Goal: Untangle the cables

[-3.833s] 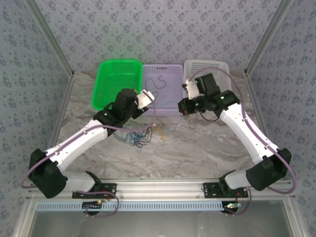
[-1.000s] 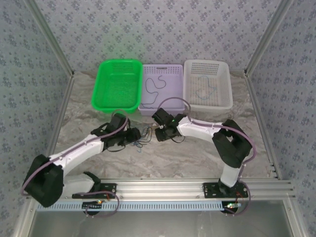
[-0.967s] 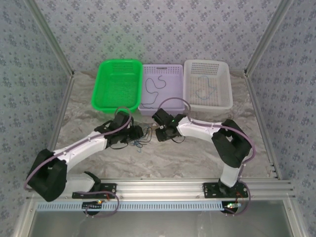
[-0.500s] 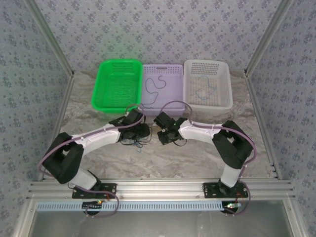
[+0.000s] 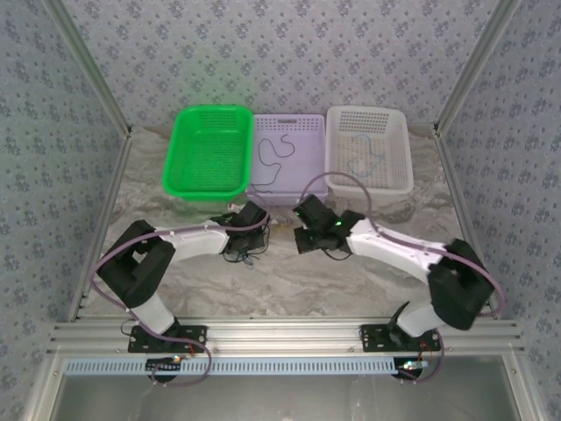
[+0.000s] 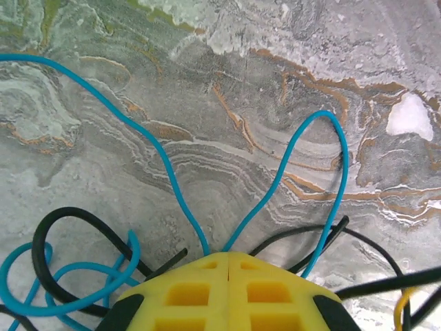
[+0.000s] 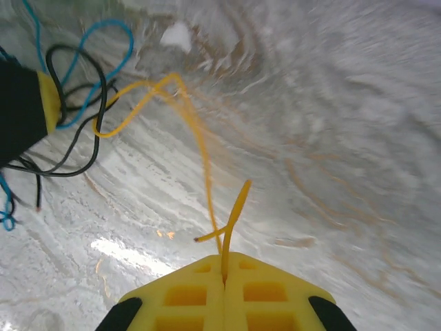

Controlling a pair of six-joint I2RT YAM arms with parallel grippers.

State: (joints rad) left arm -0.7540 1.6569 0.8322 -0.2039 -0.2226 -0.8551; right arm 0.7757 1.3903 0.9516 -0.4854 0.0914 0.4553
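A small tangle of cables (image 5: 244,252) lies on the marble table in front of the purple basket. My left gripper (image 5: 249,235) sits on it. In the left wrist view its yellow fingertips (image 6: 228,256) are shut on a blue cable (image 6: 165,162), whose two strands run out of the closed jaws. Black cables (image 6: 41,241) loop around them. My right gripper (image 5: 301,239) is just right of the tangle. It (image 7: 224,258) is shut on a yellow cable (image 7: 200,152) that stretches away to the black and blue loops (image 7: 83,89) beside the left gripper's finger (image 7: 27,103).
Three baskets stand in a row at the back: green (image 5: 180,175), purple (image 5: 311,123) holding a black cable (image 5: 273,153), white (image 5: 403,167) holding a bluish cable (image 5: 368,162). Bare marble table (image 5: 368,281) lies in front of and to the right of the grippers.
Both grippers came down from near the baskets to the tangle. In the last second the left one reached right onto it; the right one shifted right, its elbow swinging outward.
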